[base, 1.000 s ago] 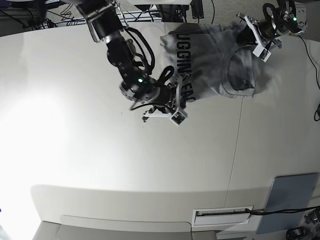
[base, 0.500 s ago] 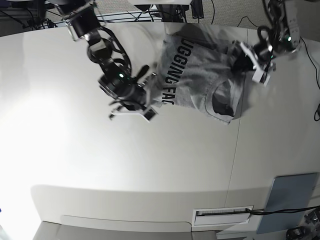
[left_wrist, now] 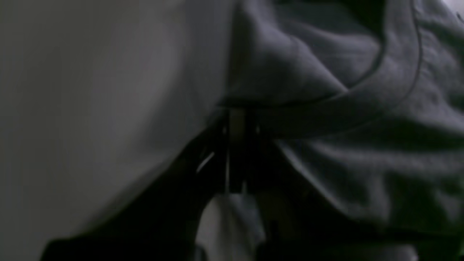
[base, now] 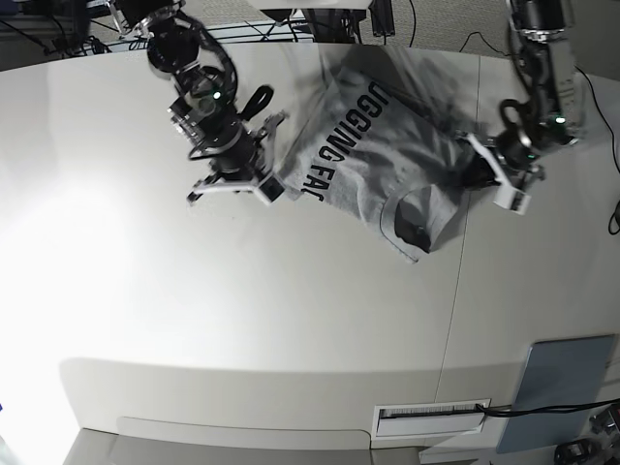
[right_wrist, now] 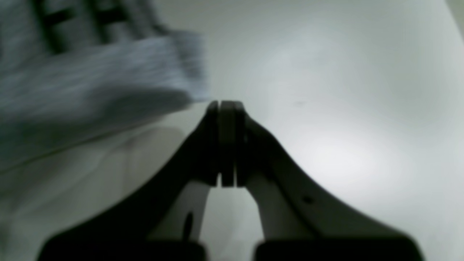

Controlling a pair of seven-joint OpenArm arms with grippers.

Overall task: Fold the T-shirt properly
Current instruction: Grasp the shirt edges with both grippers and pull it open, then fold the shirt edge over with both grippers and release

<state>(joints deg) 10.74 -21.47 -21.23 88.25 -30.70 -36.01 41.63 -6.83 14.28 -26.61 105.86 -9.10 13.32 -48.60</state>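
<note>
The grey T-shirt [base: 373,160] lies print-up at the back of the white table [base: 291,310], stretched aslant between both grippers. Its black letters show and the neck opening [base: 417,218] points to the front. My left gripper [base: 477,172] is shut on a bunched edge of the shirt at its right side. In the left wrist view the gripper [left_wrist: 237,117] pinches a hem fold of the shirt [left_wrist: 326,72]. My right gripper [base: 274,184] is shut at the shirt's left corner. In the right wrist view the gripper [right_wrist: 224,105] meets the blurred shirt edge [right_wrist: 90,72].
A table seam [base: 455,310] runs from the shirt to the front edge. A grey pad [base: 567,387] and a white slotted label [base: 431,415] lie at the front right. Cables [base: 291,24] hang behind the table's back edge.
My right gripper has moved left and back, dragging the shirt's corner. My left gripper has moved toward the front. The shirt has turned and stretched out between them.
</note>
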